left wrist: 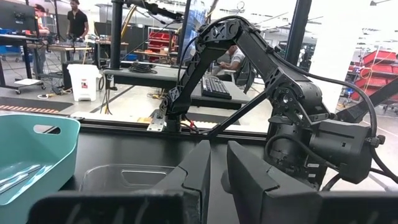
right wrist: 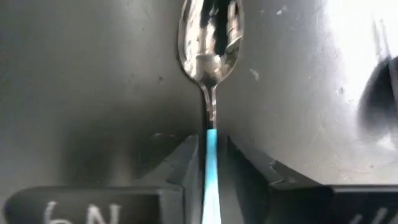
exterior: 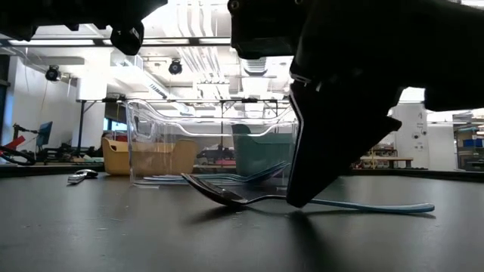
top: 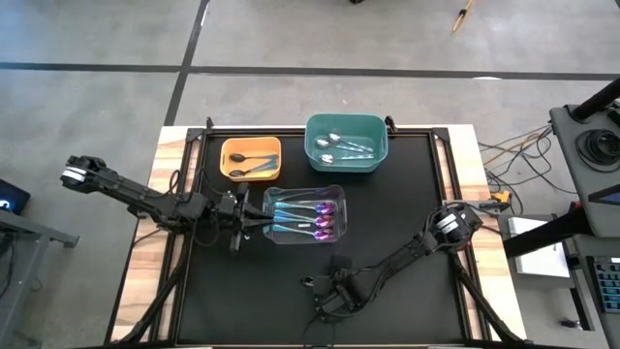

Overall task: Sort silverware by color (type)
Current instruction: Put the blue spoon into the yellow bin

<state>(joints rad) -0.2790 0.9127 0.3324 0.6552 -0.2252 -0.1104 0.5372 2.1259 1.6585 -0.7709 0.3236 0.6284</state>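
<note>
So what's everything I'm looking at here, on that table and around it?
Orange bin: one, far left of the mat; two dark-bowled spoons inside.
Teal bin: one, far centre; a few silver-bowled spoons inside.
Clear bin: one, mid-table; three purple-bowled spoons inside.
Loose spoon: one, silver bowl, light-blue handle, lying on the black mat near the front.
People: a few, in the room behind.
Left end effector: beside the clear bin, fingers nearly together, empty.
Right end effector: near the front edge, fingers open around the loose spoon's handle.
</note>
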